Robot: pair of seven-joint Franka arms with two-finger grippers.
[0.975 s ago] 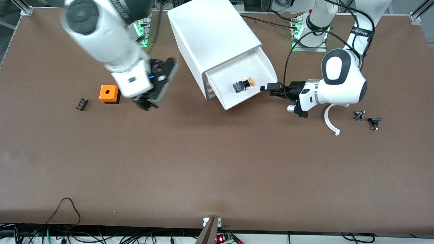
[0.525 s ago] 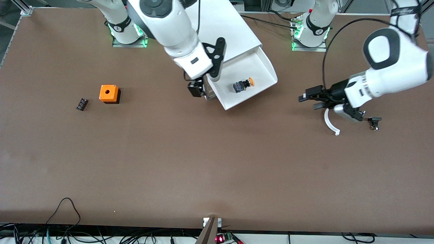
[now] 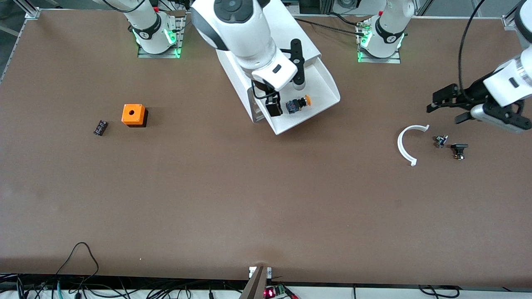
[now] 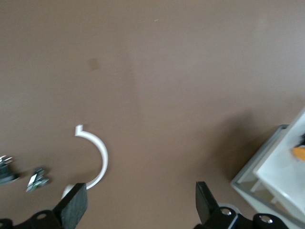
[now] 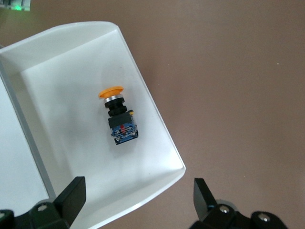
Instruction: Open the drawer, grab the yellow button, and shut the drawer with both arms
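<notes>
The drawer (image 3: 328, 83) stands pulled out of the top of the white cabinet (image 3: 309, 43). The button (image 3: 298, 104) lies on its side inside it, orange cap (image 5: 110, 91) and black-and-blue body (image 5: 123, 129) showing. My right gripper (image 3: 277, 102) hangs open over the drawer, close beside the button, with nothing between its fingers (image 5: 71, 196). My left gripper (image 3: 445, 112) is open and empty, up over the table near the left arm's end. In the left wrist view a corner of the drawer (image 4: 281, 174) shows off to one side of that gripper (image 4: 138, 206).
A white curved strip (image 3: 409, 143) and two small dark parts (image 3: 440, 141) (image 3: 459, 150) lie under and near the left gripper. An orange cube with a hole (image 3: 134, 114) and a tiny black component (image 3: 100, 127) sit toward the right arm's end.
The right arm swung from beside the orange cube to over the open drawer. The left gripper drew away from the drawer's front toward the left arm's end and opened slightly wider.
</notes>
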